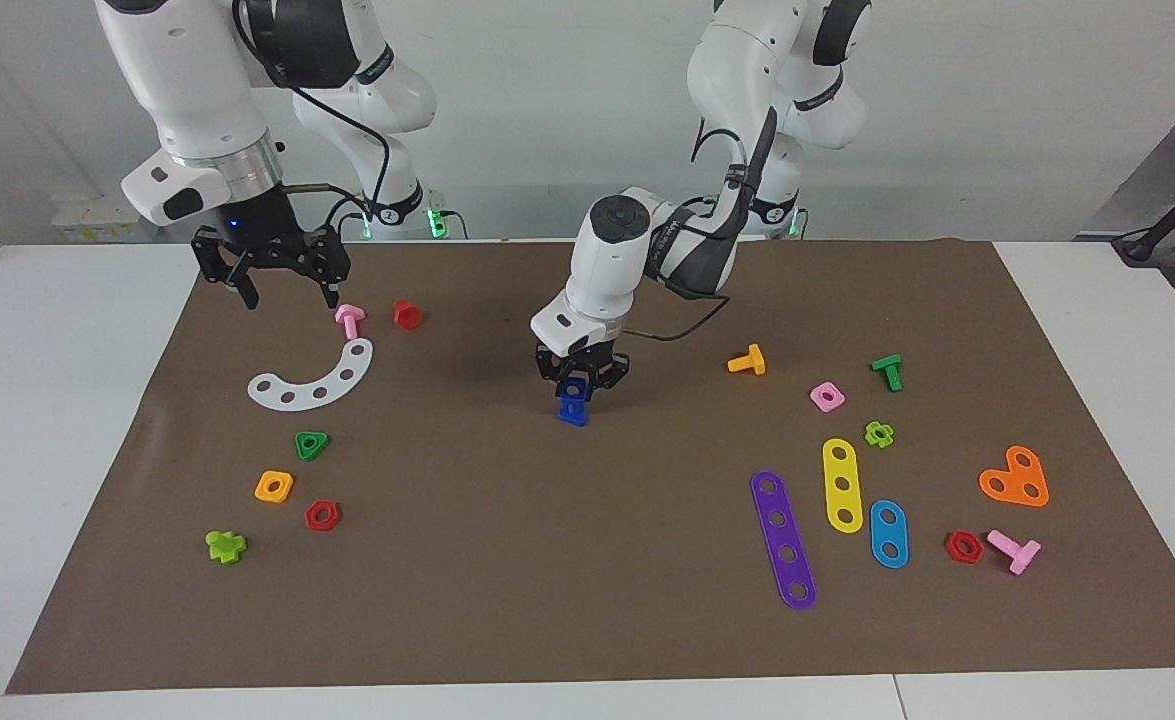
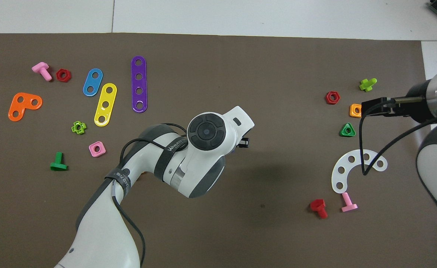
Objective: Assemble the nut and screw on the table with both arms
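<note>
Centrally over brown mat (image 1: 587,560) on white worktop (image 1: 57,400): left gripper (image 1: 581,385) clamping nut (image 1: 574,389) above screw (image 1: 573,411); right gripper (image 1: 282,288) near mat's edge, jaws apart.

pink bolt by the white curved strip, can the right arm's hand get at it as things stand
Probably yes. The right hand hangs open high over the mat, some way from the pink bolt; the red bolt and white curved strip lie apart from it.

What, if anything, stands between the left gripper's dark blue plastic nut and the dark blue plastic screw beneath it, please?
Nothing visible does. The left gripper holds the dark blue plastic nut directly above the dark blue plastic screw on the brown mat, with no other part between them. The right gripper waits over the mat's right-arm end, high above the table.
</note>
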Controlling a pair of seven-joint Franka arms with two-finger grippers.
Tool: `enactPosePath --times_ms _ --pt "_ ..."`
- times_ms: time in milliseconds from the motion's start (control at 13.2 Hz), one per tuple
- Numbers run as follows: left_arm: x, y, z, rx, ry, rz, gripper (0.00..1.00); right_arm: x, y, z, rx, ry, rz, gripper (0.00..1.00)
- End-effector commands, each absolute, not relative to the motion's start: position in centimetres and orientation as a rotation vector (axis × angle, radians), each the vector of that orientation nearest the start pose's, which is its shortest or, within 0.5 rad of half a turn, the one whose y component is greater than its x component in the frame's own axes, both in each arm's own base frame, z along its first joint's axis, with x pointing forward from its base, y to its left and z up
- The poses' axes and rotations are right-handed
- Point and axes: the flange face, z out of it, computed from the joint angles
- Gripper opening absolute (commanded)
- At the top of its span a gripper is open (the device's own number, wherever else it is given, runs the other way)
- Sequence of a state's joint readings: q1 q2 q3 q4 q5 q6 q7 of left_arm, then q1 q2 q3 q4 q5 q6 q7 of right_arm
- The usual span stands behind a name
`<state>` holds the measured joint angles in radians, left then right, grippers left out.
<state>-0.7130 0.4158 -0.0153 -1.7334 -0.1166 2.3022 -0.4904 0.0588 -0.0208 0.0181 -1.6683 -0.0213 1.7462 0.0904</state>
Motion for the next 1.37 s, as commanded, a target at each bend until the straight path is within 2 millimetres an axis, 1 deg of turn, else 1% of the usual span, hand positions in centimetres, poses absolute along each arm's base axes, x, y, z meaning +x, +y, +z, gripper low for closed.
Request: enactPosePath --times_ms 0,76,228,304,456,608,759,835,911,987,1063,1139,1215,1291 --pt "50.7 -44.8 35.3 -3.303 0.242 -0.114 0.02 56.1 4.2 60.8 -3.13 -0.014 -0.158 1.0" --pt "50.7 -44.9 35.3 -3.302 0.243 -0.112 0.02 56.1 4.2 60.8 -3.13 -0.014 -0.158 1.0" --pt "50.6 -44.7 34.7 -3.298 0.241 -0.111 0.02 56.1 4.2 60.9 -3.129 -0.014 -0.16 1.0" --pt "50.3 -44.6 34.2 -3.293 0.241 -0.1 0.02 56.1 4.2 60.8 -3.131 -0.014 -0.156 1.0" --pt "49.1 -44.6 32.7 -3.275 0.263 -0.078 0.02 56.1 4.1 60.8 -3.131 -0.012 -0.156 1.0" --pt "49.1 -44.5 32.7 -3.28 0.262 -0.091 0.05 56.0 4.2 60.8 -3.13 -0.014 -0.156 1.0" --pt "49.1 -44.5 32.6 -3.279 0.261 -0.089 0.26 56.0 4.2 60.8 -3.13 -0.012 -0.149 1.0" --pt "49.1 -44.5 32.6 -3.279 0.261 -0.089 0.27 55.9 4.1 60.8 -3.131 -0.007 -0.141 1.0" --pt "49.2 -44.5 32.6 -3.28 0.259 -0.094 0.44 55.9 4.1 60.7 -3.131 -0.007 -0.139 1.0" --pt "49.6 -44.2 32.8 -3.288 0.246 -0.114 0.88 55.9 4.1 60.7 -3.131 -0.007 -0.139 1.0" --pt "50.1 -44.1 33.3 -3.294 0.242 -0.129 1.0 55.9 4.1 60.7 -3.131 -0.007 -0.139 1.0" --pt "50.3 -44.4 34.0 -3.297 0.242 -0.135 1.0 55.9 4.1 60.7 -3.133 -0.007 -0.139 1.0" --pt "50.7 -44.6 35.2 -3.29 0.244 -0.107 1.0 55.9 4.1 60.7 -3.131 -0.007 -0.139 1.0" --pt "51.8 -44.1 36.8 -3.273 0.222 -0.077 1.0 55.9 4.1 60.7 -3.131 -0.007 -0.139 1.0"
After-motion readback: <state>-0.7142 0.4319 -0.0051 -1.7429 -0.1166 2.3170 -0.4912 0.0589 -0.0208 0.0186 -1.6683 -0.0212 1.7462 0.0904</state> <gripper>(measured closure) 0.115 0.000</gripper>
